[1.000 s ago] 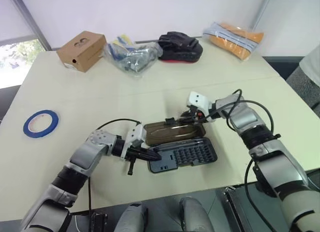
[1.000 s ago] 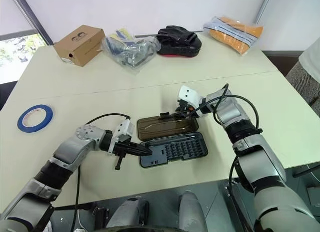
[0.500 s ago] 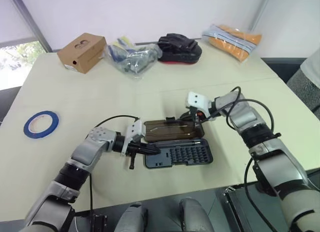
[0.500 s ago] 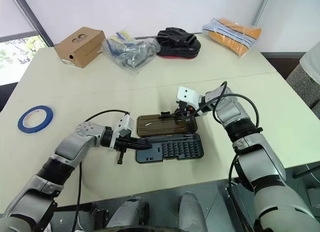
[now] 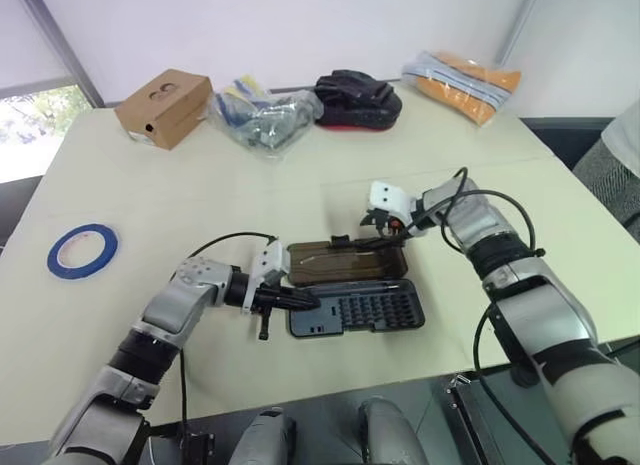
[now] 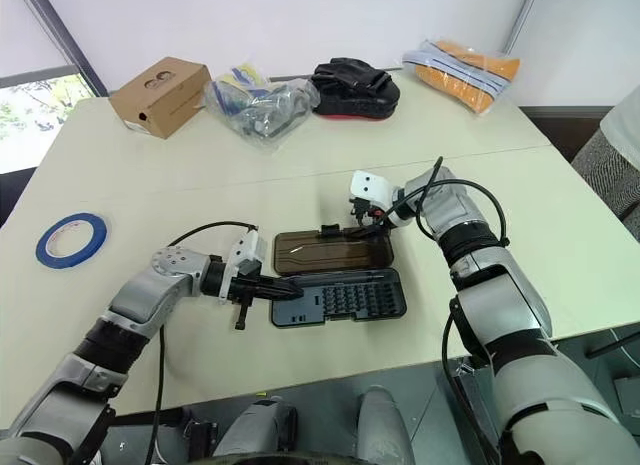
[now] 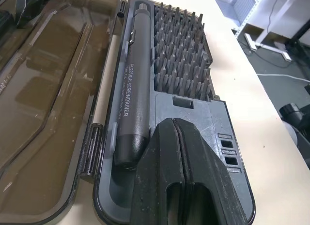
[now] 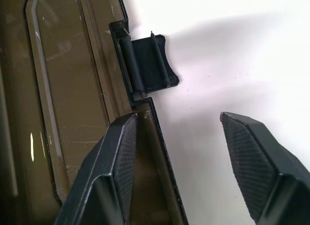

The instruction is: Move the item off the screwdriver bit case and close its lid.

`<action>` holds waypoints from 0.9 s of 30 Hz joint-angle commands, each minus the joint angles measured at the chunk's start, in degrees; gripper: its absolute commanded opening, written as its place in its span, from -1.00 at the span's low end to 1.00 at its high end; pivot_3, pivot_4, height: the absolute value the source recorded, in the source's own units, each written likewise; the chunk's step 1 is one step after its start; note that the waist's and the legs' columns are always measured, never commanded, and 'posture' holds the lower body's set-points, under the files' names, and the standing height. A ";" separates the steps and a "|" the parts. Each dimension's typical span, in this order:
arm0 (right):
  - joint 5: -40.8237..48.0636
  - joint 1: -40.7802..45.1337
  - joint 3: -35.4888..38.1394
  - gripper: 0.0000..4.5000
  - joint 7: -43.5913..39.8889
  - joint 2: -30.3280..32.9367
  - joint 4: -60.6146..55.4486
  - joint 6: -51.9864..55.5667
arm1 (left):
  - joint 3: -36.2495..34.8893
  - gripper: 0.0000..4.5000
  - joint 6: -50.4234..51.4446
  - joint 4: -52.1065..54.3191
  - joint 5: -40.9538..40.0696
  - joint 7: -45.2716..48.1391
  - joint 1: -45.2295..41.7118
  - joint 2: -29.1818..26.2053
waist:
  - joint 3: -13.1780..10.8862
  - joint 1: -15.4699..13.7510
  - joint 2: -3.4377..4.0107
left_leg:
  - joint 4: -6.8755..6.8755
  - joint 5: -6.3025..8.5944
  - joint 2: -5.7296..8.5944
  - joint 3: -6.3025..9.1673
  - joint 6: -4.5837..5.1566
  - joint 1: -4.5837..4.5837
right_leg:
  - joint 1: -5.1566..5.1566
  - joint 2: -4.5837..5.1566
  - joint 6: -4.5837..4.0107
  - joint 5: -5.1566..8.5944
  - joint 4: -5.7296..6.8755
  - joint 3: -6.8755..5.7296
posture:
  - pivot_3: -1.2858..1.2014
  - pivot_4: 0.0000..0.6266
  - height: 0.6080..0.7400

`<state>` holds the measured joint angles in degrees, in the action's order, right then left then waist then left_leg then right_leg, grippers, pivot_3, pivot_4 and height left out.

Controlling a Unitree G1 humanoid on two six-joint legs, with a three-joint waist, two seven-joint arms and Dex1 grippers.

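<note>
The blue tape roll [image 5: 81, 249] lay flat on the counter [image 5: 200, 185], well off to the far side of the left claw [image 5: 300, 301] and clear of the case, so the 1st half of the job looked done. The screwdriver bit case [image 5: 358, 308] sat open directly ahead of that claw, whose 2 black fingers were pressed together and resting on the tray's near end beside the electric screwdriver [image 7: 132, 84]. The lid [image 5: 345, 261] lay swung flat on the counter next to the tray, so closing it remained.

The right claw [image 8: 179, 157] was spread open over the lid's outer edge, 1 finger above the smoky plastic and the other above bare counter, gripping nothing; the black latch [image 8: 149, 65] sat just ahead of it. The left forearm reached in low across the counter, and the right arm bent inward, angled down toward the lid.
</note>
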<state>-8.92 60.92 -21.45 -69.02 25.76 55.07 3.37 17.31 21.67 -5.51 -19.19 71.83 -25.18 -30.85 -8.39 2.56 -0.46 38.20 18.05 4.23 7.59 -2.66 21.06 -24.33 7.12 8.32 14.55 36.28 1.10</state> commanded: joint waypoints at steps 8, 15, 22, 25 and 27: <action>-4.45 -0.54 -2.10 -0.97 -0.08 -2.14 7.18 -2.40 | -1.70 -1.00 -0.55 0.45 1.04 -2.23 -0.63 0.38 | 0.04 0.00 -0.03 | -0.07 0.03 -0.01 -0.01 0.04 -0.77 | 0.76 -0.02 -0.01 0.01 -0.04 0.01 | 0.03 -0.52 1.00; -4.98 -1.29 -2.21 -0.97 -1.03 -2.18 6.72 -3.61 | -3.55 -1.00 1.37 0.88 -0.21 -3.17 -0.65 0.29 | 0.04 0.10 -0.01 | -0.12 0.12 -0.07 0.03 0.19 -1.03 | 0.98 -0.11 -0.02 0.01 -0.07 0.04 | 0.03 -0.52 1.00; -12.09 -3.79 -4.45 -0.97 9.97 3.16 -6.90 -14.31 | -11.58 -1.00 10.62 0.53 -6.99 -8.65 -4.78 3.35 | 0.03 0.03 -0.01 | -0.10 0.12 -0.07 0.04 0.19 -0.98 | 0.93 -0.11 -0.02 0.01 -0.06 0.04 | 0.03 -0.52 1.00; -13.71 -6.83 -3.48 -0.97 13.14 5.95 -17.23 -15.29 | -15.68 -1.00 14.23 0.02 -10.10 -11.96 -7.79 4.73 | 0.00 -0.24 0.02 | -0.05 0.07 -0.06 0.06 0.10 -0.78 | 0.77 -0.11 -0.01 0.01 -0.03 0.04 | 0.03 -0.52 1.00; -14.76 -9.90 -2.68 -0.97 14.55 7.75 -25.08 -14.40 | -17.94 -1.00 15.35 -0.90 -11.20 -13.90 -9.71 5.31 | -0.01 -0.37 0.02 | -0.03 -0.01 -0.03 0.07 -0.05 -0.54 | 0.55 -0.10 -0.01 0.00 -0.03 0.04 | 0.03 -0.52 1.00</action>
<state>-20.67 51.92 -25.25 -57.50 31.33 35.08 -11.89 2.34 36.07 -6.42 -28.38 59.53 -33.18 -25.69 -8.41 2.18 -0.43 38.15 18.03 4.20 7.67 -2.71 20.60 -23.87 7.03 8.31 14.55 36.25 1.14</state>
